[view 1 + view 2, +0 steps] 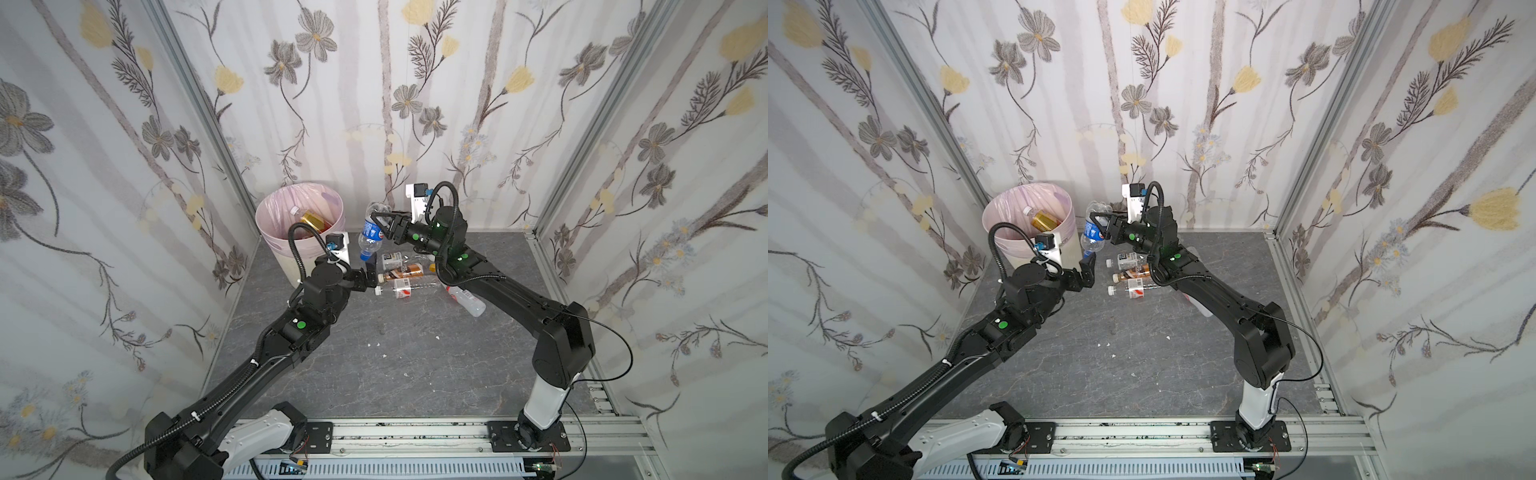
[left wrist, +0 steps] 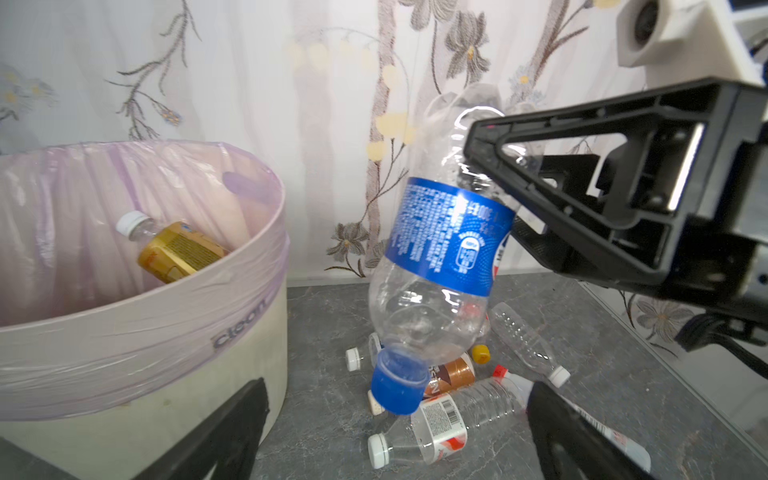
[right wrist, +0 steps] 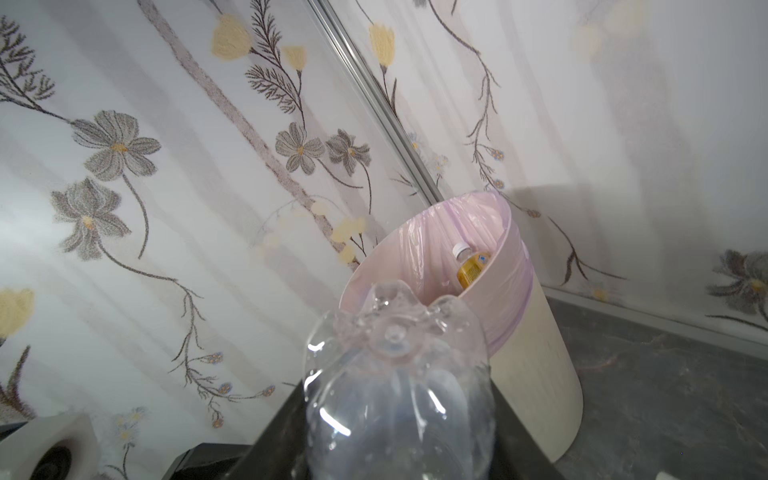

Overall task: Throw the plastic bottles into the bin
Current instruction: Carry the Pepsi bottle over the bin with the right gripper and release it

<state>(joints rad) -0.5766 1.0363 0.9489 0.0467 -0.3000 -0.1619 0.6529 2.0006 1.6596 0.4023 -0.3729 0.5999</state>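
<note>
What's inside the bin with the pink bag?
Inside the bin you can see one bottle with a gold label and a white cap, leaning on the pink bag. The bin's wall hides the bottom, so I can't tell what else is inside.

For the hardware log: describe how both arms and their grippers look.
Both the left arm and right arm are matte black with white lower links, green dot stickers at joints and black corrugated cable hoses looping at the wrists. The left gripper and right gripper have black tapering fingers and white camera mounts.
</note>
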